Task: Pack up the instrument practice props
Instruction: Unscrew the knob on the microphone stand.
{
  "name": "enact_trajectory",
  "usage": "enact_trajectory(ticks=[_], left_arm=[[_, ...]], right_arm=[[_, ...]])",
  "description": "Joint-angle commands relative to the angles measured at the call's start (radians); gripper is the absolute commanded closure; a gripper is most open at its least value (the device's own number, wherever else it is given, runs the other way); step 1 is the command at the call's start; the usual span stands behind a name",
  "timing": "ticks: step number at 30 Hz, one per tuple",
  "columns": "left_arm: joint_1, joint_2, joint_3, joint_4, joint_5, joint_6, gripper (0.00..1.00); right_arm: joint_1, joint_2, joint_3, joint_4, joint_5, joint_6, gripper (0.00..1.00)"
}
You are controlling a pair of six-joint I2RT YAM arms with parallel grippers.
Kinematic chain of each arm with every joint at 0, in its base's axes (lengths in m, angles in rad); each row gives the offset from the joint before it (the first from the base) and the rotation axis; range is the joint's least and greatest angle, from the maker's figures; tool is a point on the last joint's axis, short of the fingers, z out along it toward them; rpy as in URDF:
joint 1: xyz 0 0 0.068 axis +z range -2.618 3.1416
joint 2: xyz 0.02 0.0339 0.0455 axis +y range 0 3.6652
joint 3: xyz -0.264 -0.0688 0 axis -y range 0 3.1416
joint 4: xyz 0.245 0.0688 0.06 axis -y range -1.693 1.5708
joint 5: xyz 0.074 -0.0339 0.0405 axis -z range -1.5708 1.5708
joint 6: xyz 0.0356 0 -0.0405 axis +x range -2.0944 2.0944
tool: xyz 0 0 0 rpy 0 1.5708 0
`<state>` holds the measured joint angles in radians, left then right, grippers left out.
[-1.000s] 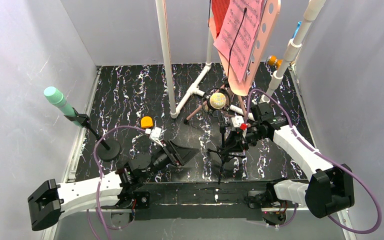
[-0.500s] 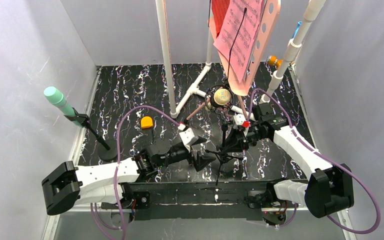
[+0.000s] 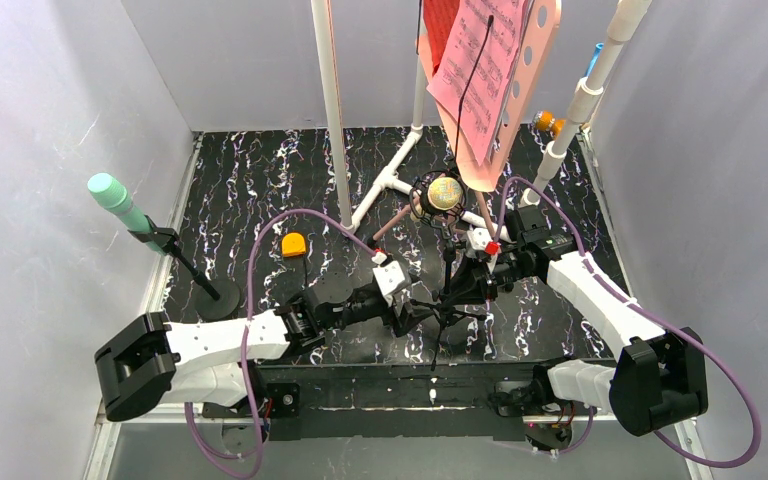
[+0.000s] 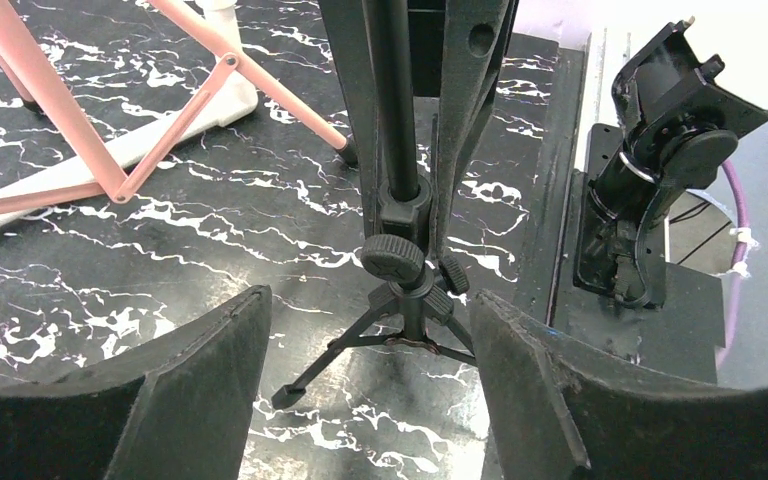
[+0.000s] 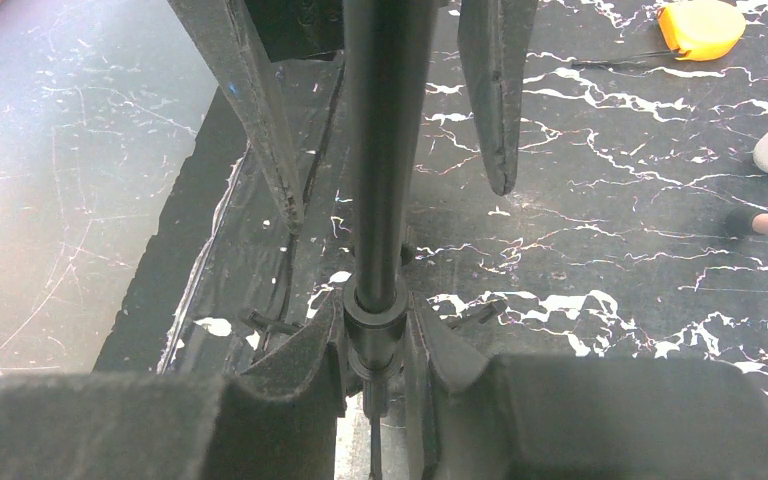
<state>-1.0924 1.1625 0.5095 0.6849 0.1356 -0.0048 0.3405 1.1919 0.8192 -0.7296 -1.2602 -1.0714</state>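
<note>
Item one, yellow microphone [image 3: 444, 194]: we list it upright atop its black stand [image 4: 392, 120], mid-table, just in front of the pink music stand [image 3: 478, 176]. Right gripper [image 5: 380, 335]: clamped on the stand's pole from the right. We judge this is to keep it from tipping while the other arm works lower down. Left gripper [image 4: 370, 330]: jaws apart, one finger either side of the locking knob [image 4: 392, 258] above the tripod feet [image 4: 355, 345], touching neither. We read this as lining up to take the knob or lower collar so the stand can be collapsed.

Item two, mint-green microphone [image 3: 112, 196]: on its own stand by the left wall, well apart from both arms.

Item three, pink sheet music [image 3: 475, 70] and red folder [image 3: 438, 30]: on the music stand at the back, not yet packed.
</note>
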Motion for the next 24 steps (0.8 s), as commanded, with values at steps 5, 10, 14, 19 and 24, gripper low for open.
enact_trajectory(ticks=[5, 10, 14, 19, 24], left_arm=[[-0.001, 0.035, 0.079, 0.011, 0.026, 0.062, 0.34], [0.0, 0.08, 0.115, 0.01, 0.095, 0.051, 0.51], [0.0, 0.094, 0.115, 0.011, 0.114, 0.041, 0.73], [0.002, 0.084, 0.105, 0.011, 0.126, 0.029, 0.75], [0.002, 0.078, 0.092, 0.011, 0.13, 0.015, 0.68]], right_arm=[[-0.004, -0.015, 0.006, 0.039, -0.092, 0.002, 0.99], [-0.003, -0.017, 0.006, 0.041, -0.091, 0.004, 0.99], [-0.005, -0.019, 0.006, 0.041, -0.088, 0.004, 0.99], [-0.005, -0.018, 0.006, 0.042, -0.088, 0.005, 0.99], [-0.005, -0.017, 0.006, 0.042, -0.088, 0.005, 0.99]])
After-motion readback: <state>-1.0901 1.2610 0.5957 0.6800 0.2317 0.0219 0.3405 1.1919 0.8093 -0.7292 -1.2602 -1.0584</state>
